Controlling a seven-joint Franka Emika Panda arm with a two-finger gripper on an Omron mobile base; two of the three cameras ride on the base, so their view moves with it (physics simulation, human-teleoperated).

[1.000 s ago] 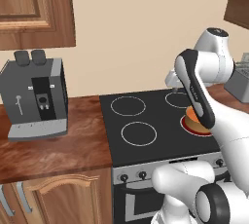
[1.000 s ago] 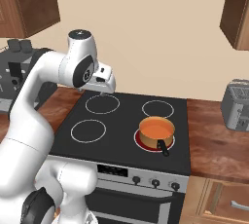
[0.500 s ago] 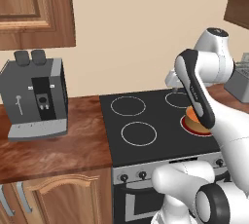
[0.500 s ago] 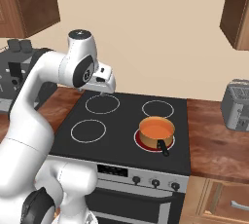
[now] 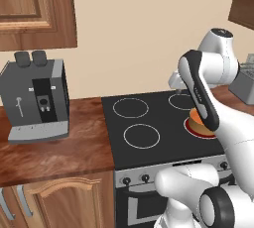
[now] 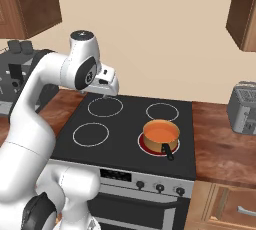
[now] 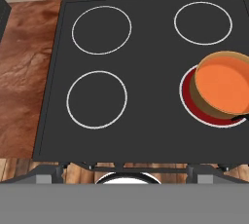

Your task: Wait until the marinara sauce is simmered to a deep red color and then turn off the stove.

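The stove (image 6: 125,129) is a black glass cooktop (image 7: 146,96) with four white-ringed burners and black knobs (image 6: 159,187) on its silver front panel. A copper-tan saucepan (image 6: 161,135) stands on the front right burner, which glows red (image 7: 188,99) under it. The marinara sauce (image 7: 221,83) in it is smooth and orange; its surface also shows from the right base (image 6: 160,132). From the left base the pan (image 5: 196,120) is partly hidden by my arm. My gripper (image 6: 105,93) hangs high over the back of the cooktop, open and empty, its fingertips (image 7: 47,171) wide apart.
A grey coffee machine (image 5: 37,100) stands on the wooden counter (image 5: 59,152) left of the stove. A silver toaster (image 6: 244,106) sits on the counter to the right. Wooden wall cabinets (image 5: 34,9) hang above, and base cabinets flank the oven door.
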